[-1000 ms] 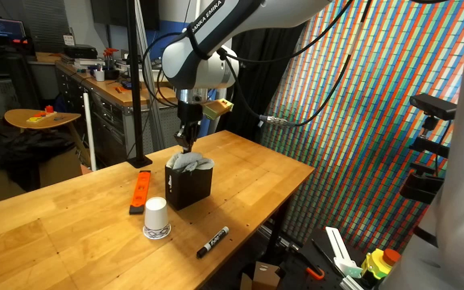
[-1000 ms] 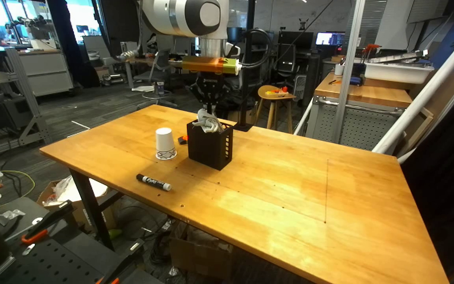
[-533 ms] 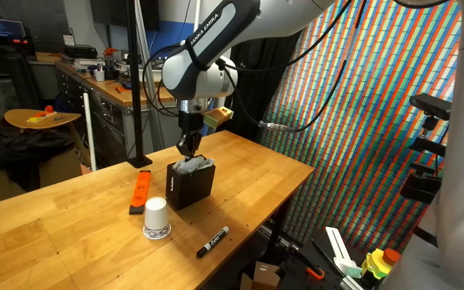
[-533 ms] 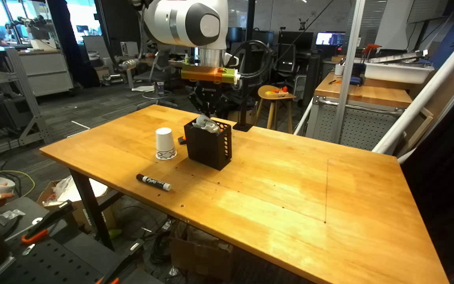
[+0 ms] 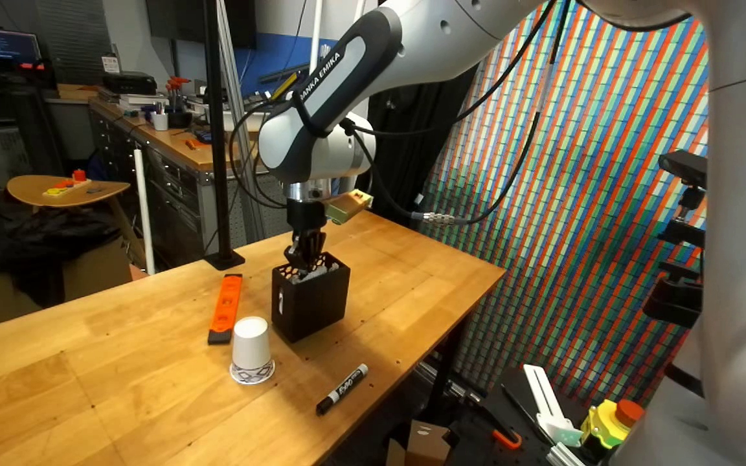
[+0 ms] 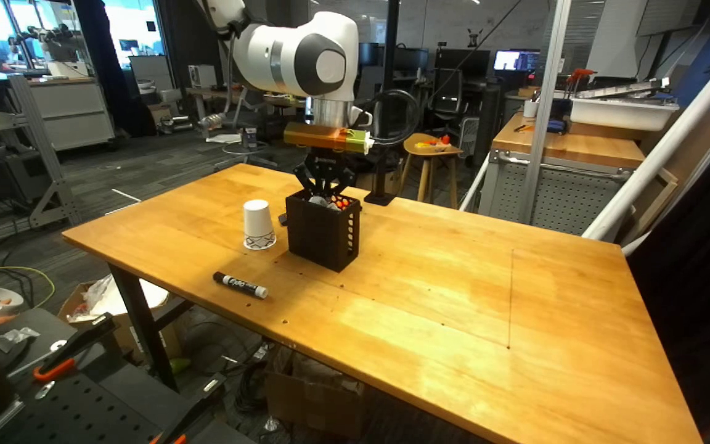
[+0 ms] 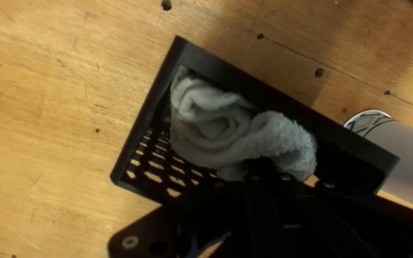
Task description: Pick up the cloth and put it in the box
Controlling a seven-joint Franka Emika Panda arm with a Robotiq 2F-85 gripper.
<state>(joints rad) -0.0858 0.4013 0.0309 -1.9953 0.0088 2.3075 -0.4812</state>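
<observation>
The light grey cloth [image 7: 210,118] is bunched up inside the black box [image 7: 256,80], with its top near the rim. In both exterior views only a little cloth [image 5: 313,274] [image 6: 318,201] shows above or at the rim. The box stands upright on the table, and its dark walls show in both exterior views [image 5: 315,304] [image 6: 321,237]. My gripper [image 7: 262,166] points down at the mouth of the box. Its fingers are close together on a fold of the cloth; the very tips are hidden in the cloth and box. The gripper also shows in an exterior view [image 6: 323,196].
A white paper cup [image 5: 250,346] stands upside down close beside the box. An orange level [image 5: 226,307] lies behind the cup. A black marker [image 6: 240,285] lies near the table edge. A black post [image 5: 217,162] rises at the table's far edge.
My gripper has moved down, and the cloth has sunk from above the rim into the box. The box has shifted slightly. The cup, marker and level have stayed put.
</observation>
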